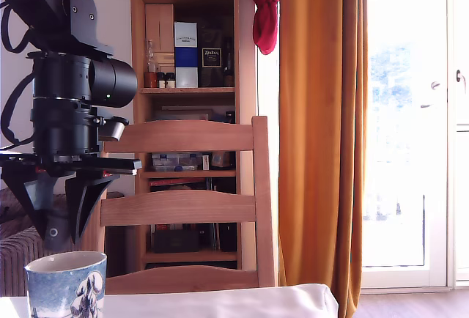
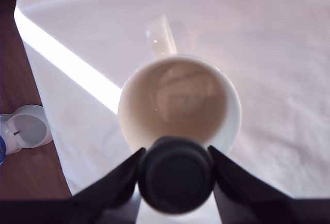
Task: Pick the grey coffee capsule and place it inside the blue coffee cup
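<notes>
One grey coffee capsule [image 2: 175, 175] is between opening fingers [image 2: 119, 180], directly above the blue coffee cup [image 2: 179, 104], near its rim.

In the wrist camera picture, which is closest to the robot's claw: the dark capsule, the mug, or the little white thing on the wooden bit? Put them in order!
1. The grey coffee capsule: in the opening gripper.
2. The blue coffee cup: right below, on the white cloth.
3. The small white container: off the cloth, on bare wood.

The exterior view looks level from table height, close behind the cup [image 1: 66, 283]. The wrist view looks straight down into it [image 2: 179, 102]. Both views share it.
</notes>
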